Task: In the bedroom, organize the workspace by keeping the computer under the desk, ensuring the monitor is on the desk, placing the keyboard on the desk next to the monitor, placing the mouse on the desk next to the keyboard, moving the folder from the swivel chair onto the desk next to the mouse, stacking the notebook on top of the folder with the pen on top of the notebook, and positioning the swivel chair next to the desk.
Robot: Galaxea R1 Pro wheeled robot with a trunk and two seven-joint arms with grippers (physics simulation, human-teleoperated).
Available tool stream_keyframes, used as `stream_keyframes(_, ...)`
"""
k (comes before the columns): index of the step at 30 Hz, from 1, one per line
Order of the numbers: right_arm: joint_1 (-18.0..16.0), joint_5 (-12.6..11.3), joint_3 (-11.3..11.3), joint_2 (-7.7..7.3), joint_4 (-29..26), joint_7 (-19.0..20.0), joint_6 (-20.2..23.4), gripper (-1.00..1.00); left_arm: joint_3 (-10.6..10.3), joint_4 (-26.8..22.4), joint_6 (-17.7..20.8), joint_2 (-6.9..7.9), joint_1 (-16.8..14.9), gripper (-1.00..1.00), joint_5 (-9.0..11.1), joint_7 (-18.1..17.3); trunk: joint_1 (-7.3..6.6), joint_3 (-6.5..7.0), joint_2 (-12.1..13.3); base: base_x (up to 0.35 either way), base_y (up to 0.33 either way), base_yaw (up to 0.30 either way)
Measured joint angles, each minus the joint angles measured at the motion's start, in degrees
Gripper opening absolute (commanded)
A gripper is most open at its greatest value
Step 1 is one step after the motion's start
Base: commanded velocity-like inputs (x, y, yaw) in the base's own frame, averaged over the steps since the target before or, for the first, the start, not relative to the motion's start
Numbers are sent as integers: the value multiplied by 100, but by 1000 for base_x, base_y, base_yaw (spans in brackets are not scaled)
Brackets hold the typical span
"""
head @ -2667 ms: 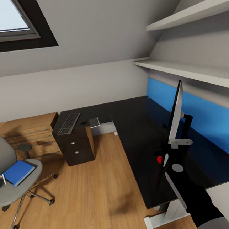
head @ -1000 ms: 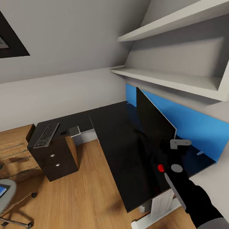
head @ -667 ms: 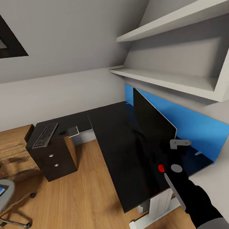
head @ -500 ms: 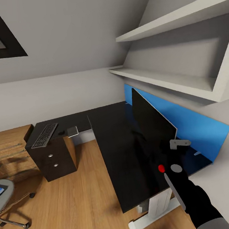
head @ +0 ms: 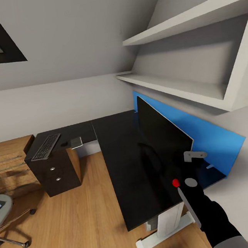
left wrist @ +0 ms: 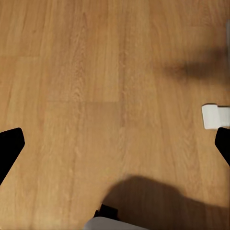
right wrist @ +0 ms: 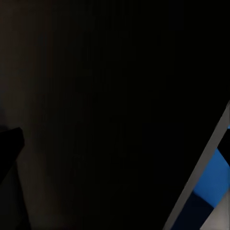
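Swung rightward since the earlier head view, sliding chair and window toward the frame edge. Monitor (head: 163, 142) standing upright on the counter (head: 121, 167), the right tool (head: 183, 170) open near its lower corner, in front of the blue back panel (head: 215, 138). Keyboard (head: 46, 146) lying on the counter's far wing above the drawer unit (head: 54, 173). Left tool (left wrist: 115, 148) spread wide, empty, over wood floor (left wrist: 96, 72).

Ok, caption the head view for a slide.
Right gripper at the monitor above the desk; keyboard lies on the far wing.
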Motion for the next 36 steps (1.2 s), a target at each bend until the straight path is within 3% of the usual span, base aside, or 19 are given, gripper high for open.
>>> stream_keyframes(36,9,2,9,0,-16,0,4,100,1,0,-2,0,0,100,5,6,0,0,0,0,-66,0)
